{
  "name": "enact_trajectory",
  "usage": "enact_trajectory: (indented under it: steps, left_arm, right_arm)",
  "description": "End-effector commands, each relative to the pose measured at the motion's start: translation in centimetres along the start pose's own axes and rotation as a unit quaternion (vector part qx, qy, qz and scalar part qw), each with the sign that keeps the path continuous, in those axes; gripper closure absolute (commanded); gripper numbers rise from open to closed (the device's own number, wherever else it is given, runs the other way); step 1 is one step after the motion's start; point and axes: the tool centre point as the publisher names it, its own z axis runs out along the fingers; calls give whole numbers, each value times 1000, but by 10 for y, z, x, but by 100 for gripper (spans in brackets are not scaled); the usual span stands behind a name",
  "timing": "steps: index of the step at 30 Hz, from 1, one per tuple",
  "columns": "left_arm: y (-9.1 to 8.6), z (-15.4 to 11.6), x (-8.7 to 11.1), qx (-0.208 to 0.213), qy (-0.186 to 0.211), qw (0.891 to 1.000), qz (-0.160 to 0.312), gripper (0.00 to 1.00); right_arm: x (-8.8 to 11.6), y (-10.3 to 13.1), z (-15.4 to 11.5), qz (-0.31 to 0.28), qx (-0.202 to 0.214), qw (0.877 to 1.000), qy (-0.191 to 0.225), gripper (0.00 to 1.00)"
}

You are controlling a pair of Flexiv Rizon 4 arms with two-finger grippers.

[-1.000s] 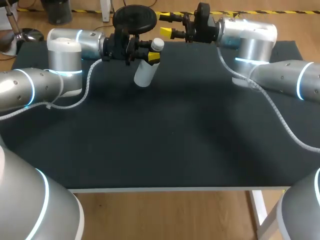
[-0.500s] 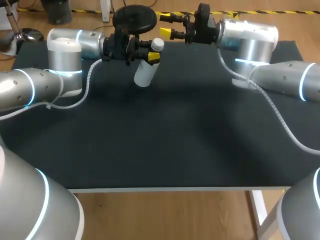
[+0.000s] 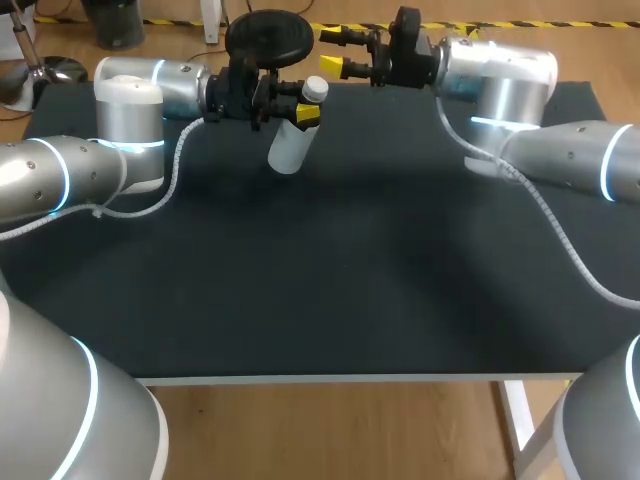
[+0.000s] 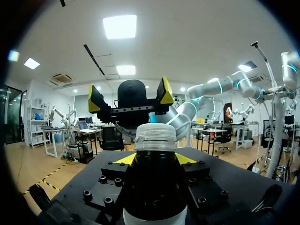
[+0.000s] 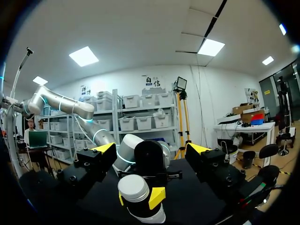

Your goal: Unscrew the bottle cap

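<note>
Head view: the near stretch of the black table (image 3: 350, 290) lies between 2 arms that come in from the sides. Toward the far edge, the left gripper (image 3: 305, 113) is clamped on the white bottle (image 3: 290, 145), its yellow tips pressed against the dark band just under the neck. The bottle is tilted, its base low toward the table and its white cap (image 3: 315, 89) up and pointing away toward the far edge. Whether the base touches the table cannot be told.

Just beyond the cap, at the table's far edge, hangs the right gripper (image 3: 331, 51) with its 2 fingers spread wide, holding nothing. It faces the left gripper, and the cap sits near its lower finger without touching it.

Left wrist view has the bottle standing between its own fingers, cap on, with the other gripper's spread tips beyond. Right wrist view puts the cap ahead of its fingers, clear of both.
</note>
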Motion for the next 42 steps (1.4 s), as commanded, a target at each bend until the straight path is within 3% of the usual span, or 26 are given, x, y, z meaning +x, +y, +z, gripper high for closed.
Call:
enact_trajectory:
  steps: [1, 30, 34, 36, 42]
  left_arm:
    - [1, 0, -2, 1, 2, 1000, 1, 100]
    - [1, 0, -2, 1, 2, 1000, 1, 100]
    - [1, 0, -2, 1, 2, 1000, 1, 100]
    - [1, 0, -2, 1, 2, 1000, 1, 100]
    - [1, 0, -2, 1, 2, 1000, 1, 100]
  right_arm:
    - [1, 0, 0, 0, 1, 1000, -2, 0]
    - [1, 0, 0, 0, 1, 1000, -2, 0]
    - [8, 4, 5, 37, -78, 990, 112, 0]
    - [11, 5, 6, 46, -90, 985, 138, 0]
    - [3, 1, 5, 33, -55, 993, 100, 0]
